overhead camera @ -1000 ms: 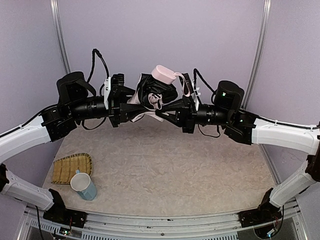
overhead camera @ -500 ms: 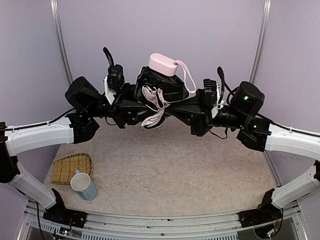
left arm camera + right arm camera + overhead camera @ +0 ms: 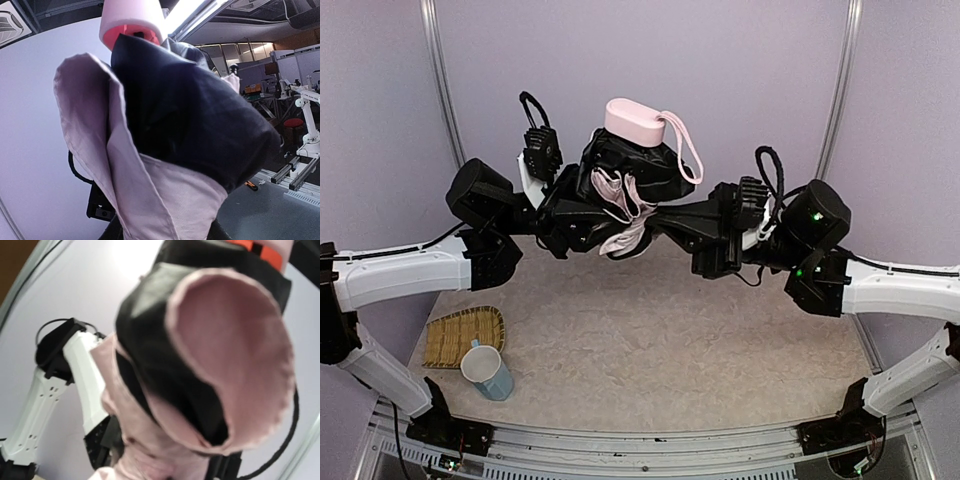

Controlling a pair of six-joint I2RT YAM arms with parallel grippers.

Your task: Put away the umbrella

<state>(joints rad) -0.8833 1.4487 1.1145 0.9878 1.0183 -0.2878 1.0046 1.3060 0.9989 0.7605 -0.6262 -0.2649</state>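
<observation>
Top external view: both arms are raised and meet in mid-air above the far part of the table (image 3: 670,340), with the umbrella (image 3: 638,172) held between them, well clear of the tabletop. The umbrella is a crumpled bundle, mostly black lining with pale pink folds hanging at the front. Its pale pink handle (image 3: 635,121) points upward at the top of the bundle, and the strap (image 3: 689,156) loops down on the right side.

The left gripper (image 3: 578,212) comes in from the left, its jaws partly closed around the lower part of the bundle; cloth hides the fingertips. The right gripper (image 3: 658,216) comes in from the right, pinched fully shut where its tips meet the fabric.

Both wrist views are filled with black and pink cloth seen from below, with the handle at the top edge.

On the near left of the table, a light blue mug (image 3: 488,372) stands just beside a small woven tray (image 3: 455,336).
</observation>
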